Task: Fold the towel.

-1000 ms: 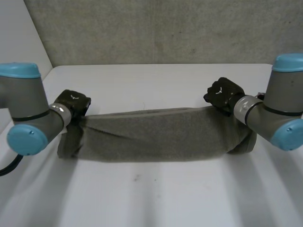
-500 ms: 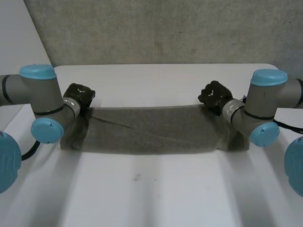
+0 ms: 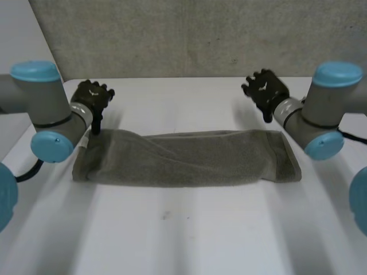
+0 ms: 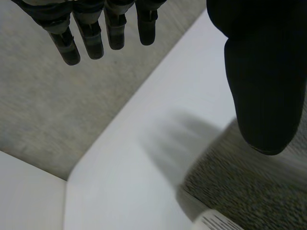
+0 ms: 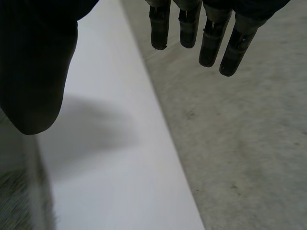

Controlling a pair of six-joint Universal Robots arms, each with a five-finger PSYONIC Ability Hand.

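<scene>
**Head view.** The towel (image 3: 183,159) lies as a long folded band, left to right, across the middle of the counter (image 3: 183,240). The left hand (image 3: 94,96) sits just beyond the towel's far left corner. The right hand (image 3: 265,93) sits clear of its far right corner.

**Left wrist view.** The fingers (image 4: 96,36) are straight and hold nothing. The towel (image 4: 249,191) lies beneath the thumb.

**Right wrist view.** The fingers (image 5: 211,38) are straight and empty. The towel's edge (image 5: 17,201) shows beside the thumb.

**Handling.** Expect a soft, light, limp cloth that sags and drags rather than slips. Pinch the end corners through all layers, so the layers do not separate.
</scene>
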